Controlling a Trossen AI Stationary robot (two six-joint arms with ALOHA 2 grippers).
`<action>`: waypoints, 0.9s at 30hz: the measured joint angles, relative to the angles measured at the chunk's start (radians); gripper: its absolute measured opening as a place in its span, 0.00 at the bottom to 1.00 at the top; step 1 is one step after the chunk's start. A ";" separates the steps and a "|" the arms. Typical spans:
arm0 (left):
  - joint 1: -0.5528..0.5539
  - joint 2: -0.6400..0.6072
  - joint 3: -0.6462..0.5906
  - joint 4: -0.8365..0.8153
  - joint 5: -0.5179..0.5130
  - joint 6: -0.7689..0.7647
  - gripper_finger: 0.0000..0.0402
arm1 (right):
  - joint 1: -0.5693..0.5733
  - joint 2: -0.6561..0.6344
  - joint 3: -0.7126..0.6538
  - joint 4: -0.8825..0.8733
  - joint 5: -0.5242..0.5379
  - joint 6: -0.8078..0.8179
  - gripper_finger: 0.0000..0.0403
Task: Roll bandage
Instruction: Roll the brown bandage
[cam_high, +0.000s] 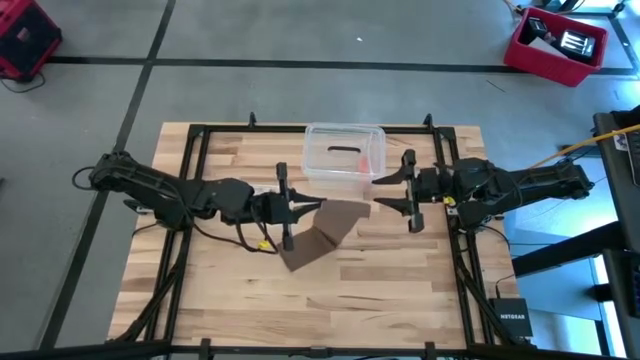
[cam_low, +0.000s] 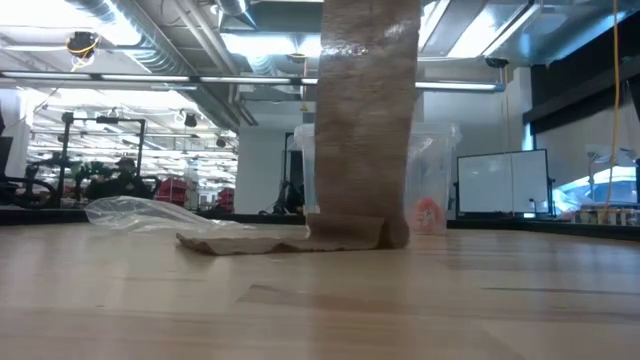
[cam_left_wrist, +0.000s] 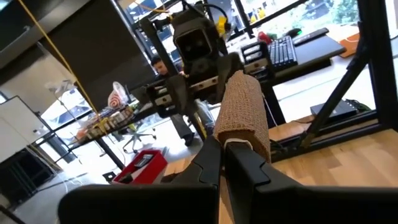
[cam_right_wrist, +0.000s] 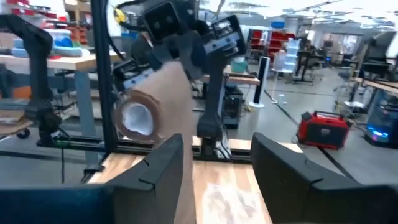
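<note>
The brown bandage (cam_high: 335, 222) is partly wound into a roll (cam_right_wrist: 138, 118) with a pale hollow core. My left gripper (cam_high: 303, 208), raised over the table's middle, is shut on the roll. From it the loose strip (cam_low: 365, 110) hangs down, and its lower end (cam_low: 290, 238) lies folded on the table. My right gripper (cam_high: 376, 195) stands open just right of the roll at the same height and faces the roll's end; its fingers (cam_right_wrist: 155, 168) touch nothing. My left gripper pinches the rolled part of the bandage (cam_left_wrist: 239, 134) between its two fingers, which come level from the table's left. The roll sticks out beyond the fingertips, lifted clear. The unrolled strip hangs below it, with its tail end (cam_high: 300, 258) on the table.
A clear plastic box (cam_high: 345, 155) stands just behind the grippers at the table's far middle. A crumpled clear plastic bag (cam_low: 150, 212) lies on the table near the bandage's tail. A black frame (cam_high: 195, 140) runs along the table's edges.
</note>
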 joint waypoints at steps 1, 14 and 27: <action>0.005 0.001 0.000 -0.001 0.000 -0.006 0.00 | 0.000 0.008 0.000 0.002 -0.007 0.000 0.46; 0.032 0.002 0.000 -0.045 -0.013 -0.046 0.00 | 0.001 0.043 -0.002 0.031 -0.027 0.000 0.46; 0.032 0.003 0.000 -0.044 -0.031 -0.063 0.00 | 0.000 0.071 -0.002 0.055 -0.006 -0.031 0.46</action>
